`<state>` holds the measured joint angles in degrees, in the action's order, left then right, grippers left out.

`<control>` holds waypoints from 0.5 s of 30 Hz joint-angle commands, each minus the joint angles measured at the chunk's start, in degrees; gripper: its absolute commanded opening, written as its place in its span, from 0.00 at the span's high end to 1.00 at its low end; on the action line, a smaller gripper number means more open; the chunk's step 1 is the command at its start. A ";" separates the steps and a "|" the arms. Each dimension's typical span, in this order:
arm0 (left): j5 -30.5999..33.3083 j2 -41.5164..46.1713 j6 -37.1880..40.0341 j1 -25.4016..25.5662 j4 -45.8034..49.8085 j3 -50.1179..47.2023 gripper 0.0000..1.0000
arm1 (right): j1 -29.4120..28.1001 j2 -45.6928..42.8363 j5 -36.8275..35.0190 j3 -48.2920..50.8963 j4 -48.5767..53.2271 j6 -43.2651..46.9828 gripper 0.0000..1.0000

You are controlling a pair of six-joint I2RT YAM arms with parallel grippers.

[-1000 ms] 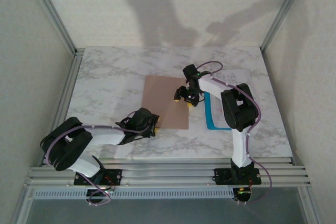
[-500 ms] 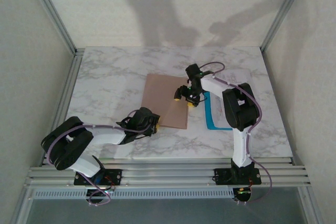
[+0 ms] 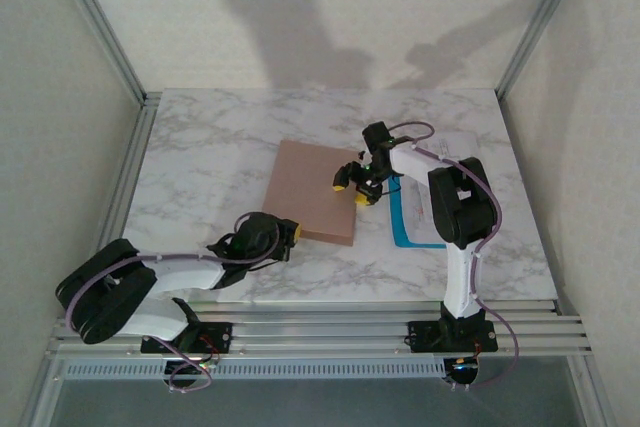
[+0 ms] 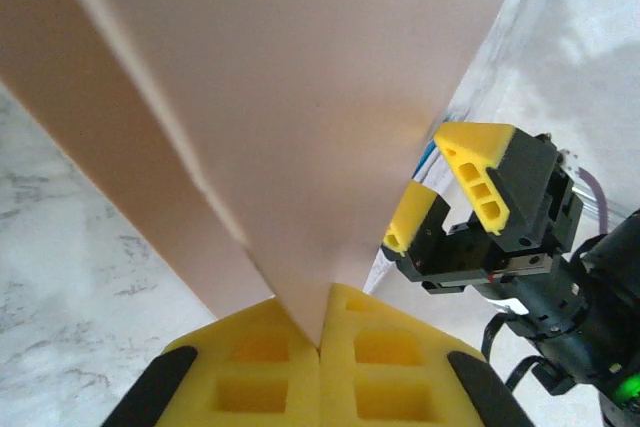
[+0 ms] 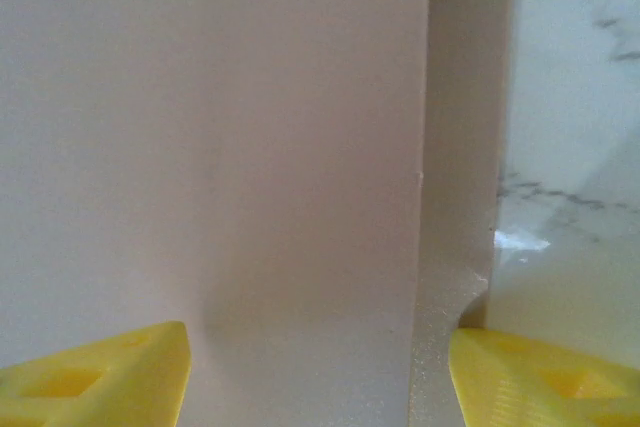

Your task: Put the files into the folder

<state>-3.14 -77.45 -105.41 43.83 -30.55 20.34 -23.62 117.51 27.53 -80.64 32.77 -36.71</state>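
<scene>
The pinkish-brown folder point(image 3: 310, 192) lies in the middle of the table. My left gripper point(image 3: 287, 235) is shut on the near corner of its top cover point(image 4: 320, 127), which is raised off the lower leaf point(image 4: 90, 137). My right gripper point(image 3: 356, 183) hovers open at the folder's right edge, its yellow fingertips point(image 5: 100, 372) spread over the cover point(image 5: 210, 147); it also appears in the left wrist view point(image 4: 445, 192). The files lie to the right, a white sheet with a blue L-shaped strip point(image 3: 408, 227) beside the folder.
The marble table point(image 3: 200, 147) has free room at the left and the back. Metal frame posts point(image 3: 100, 22) and white walls close the sides. The right arm's upper link point(image 3: 455, 202) stands over the blue-edged sheet.
My left gripper has closed on the folder's near corner and the left arm has swung higher and leftward. The cover's near edge is lifted. The right gripper has stayed at the folder's right edge.
</scene>
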 commanded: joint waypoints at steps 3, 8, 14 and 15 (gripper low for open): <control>-2.52 1.51 -1.65 -0.32 -5.14 -2.14 1.00 | -0.01 -1.08 3.22 1.80 -0.45 -2.83 0.38; -4.40 2.66 -1.74 -0.72 -6.67 -3.55 1.00 | 0.16 -2.33 4.20 1.63 -2.15 -5.20 0.51; -5.42 6.01 -1.15 -1.67 -2.68 -4.47 1.00 | 0.19 -3.65 3.91 2.02 -3.46 -7.08 0.75; -5.73 6.57 -0.84 -1.88 -1.35 -4.31 1.00 | 0.18 -3.97 3.87 2.15 -3.49 -7.33 0.81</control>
<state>-6.02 -72.93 -106.34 42.33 -33.36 16.51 -23.44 115.87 30.70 -79.31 30.39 -42.70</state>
